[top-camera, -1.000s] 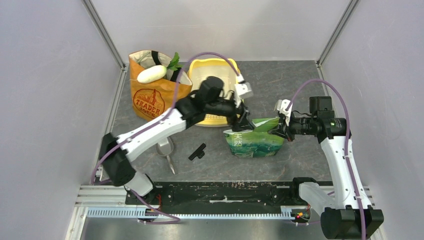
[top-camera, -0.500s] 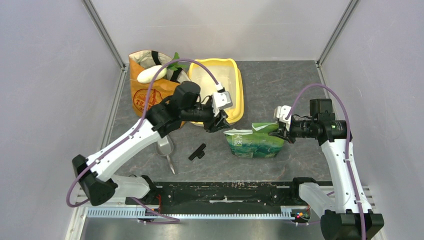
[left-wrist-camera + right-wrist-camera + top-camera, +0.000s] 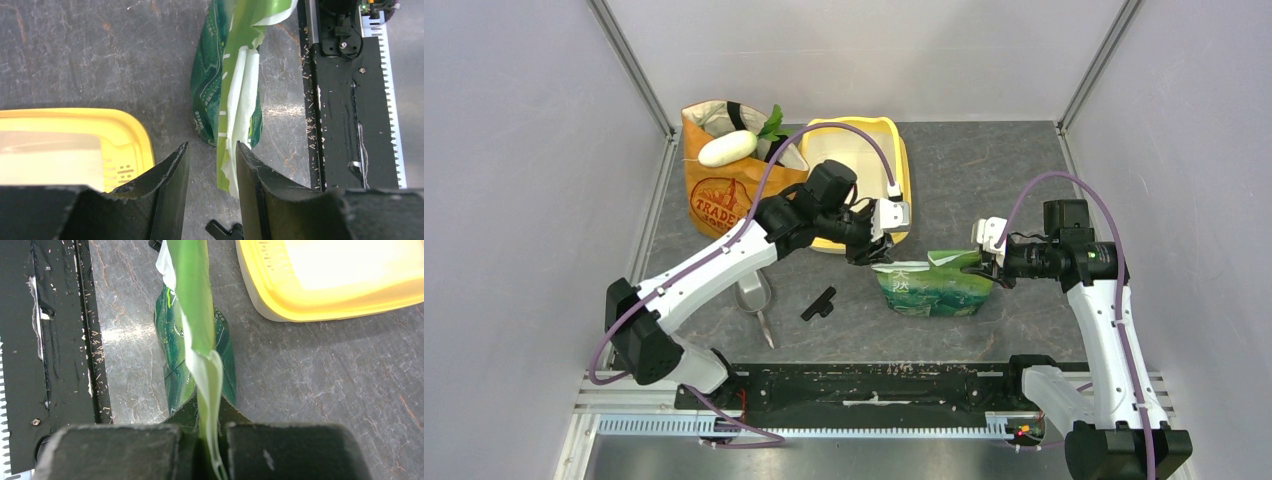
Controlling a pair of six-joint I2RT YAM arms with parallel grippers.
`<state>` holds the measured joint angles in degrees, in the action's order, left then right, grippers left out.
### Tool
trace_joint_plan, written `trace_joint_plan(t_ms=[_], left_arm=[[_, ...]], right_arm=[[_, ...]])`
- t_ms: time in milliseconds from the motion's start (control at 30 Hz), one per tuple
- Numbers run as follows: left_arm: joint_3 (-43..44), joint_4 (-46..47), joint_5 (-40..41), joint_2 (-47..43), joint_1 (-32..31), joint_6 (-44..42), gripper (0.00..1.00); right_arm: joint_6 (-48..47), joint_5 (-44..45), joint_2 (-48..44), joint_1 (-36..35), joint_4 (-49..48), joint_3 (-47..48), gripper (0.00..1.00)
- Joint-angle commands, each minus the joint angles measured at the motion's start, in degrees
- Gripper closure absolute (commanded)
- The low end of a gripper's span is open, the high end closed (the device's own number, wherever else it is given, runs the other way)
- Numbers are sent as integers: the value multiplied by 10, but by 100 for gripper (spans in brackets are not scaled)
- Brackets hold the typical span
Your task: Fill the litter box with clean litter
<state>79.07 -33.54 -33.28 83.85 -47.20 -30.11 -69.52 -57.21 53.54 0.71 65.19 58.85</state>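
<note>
While the right gripper (image 3: 982, 263) pinches the upper right corner of the green foil bag (image 3: 934, 288) flat between its closed jaws, the left gripper (image 3: 871, 248) hangs at the bag's opposite top corner with its jaws partly apart. In the left wrist view the bag's pale inner flap shows in the gap between the two fingers, close to one of them, with bare counter (image 3: 984, 180) visible on the other side. Whether a pad touches the foil I cannot tell, but nothing is clamped there.

The litter box (image 3: 904, 172) sits in the upper middle of the overhead frame, just above the bag and partly hidden by the left arm. Its basin looks pale and bare. No clean litter shows in any view; I take it to be inside the bag.

The step in hand looks like getting a two-sided hold on the bag's mouth to open it. The next move calls for the left gripper to close on one layer of the flap only, since catching both would hold the mouth shut. A gentle pull away from the right gripper should then part the top. The bag could then be lifted and tipped over the tray, keeping the spout above the basin, not the rim.
</note>
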Motion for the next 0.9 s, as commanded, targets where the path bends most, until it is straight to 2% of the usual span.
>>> trace_joint_plan(t_ms=[0,233,633,767,867], left_arm=[[23,8,-36,5,-9,-25,55],[37,8,-37,34,-11,5,59],[47,-9,-63,56,-12,6,67],[49,-15,-64,61,-13,3,79],[55,-24,-67,68,-13,-1,80]], right_arm=[[-13,-28,-6,1,5,19,100],[-19,-30,-9,1,3,17,100],[-23,-31,-7,2,3,18,100],[-25,-33,-7,1,4,17,100],[-26,-32,-7,1,5,16,100]])
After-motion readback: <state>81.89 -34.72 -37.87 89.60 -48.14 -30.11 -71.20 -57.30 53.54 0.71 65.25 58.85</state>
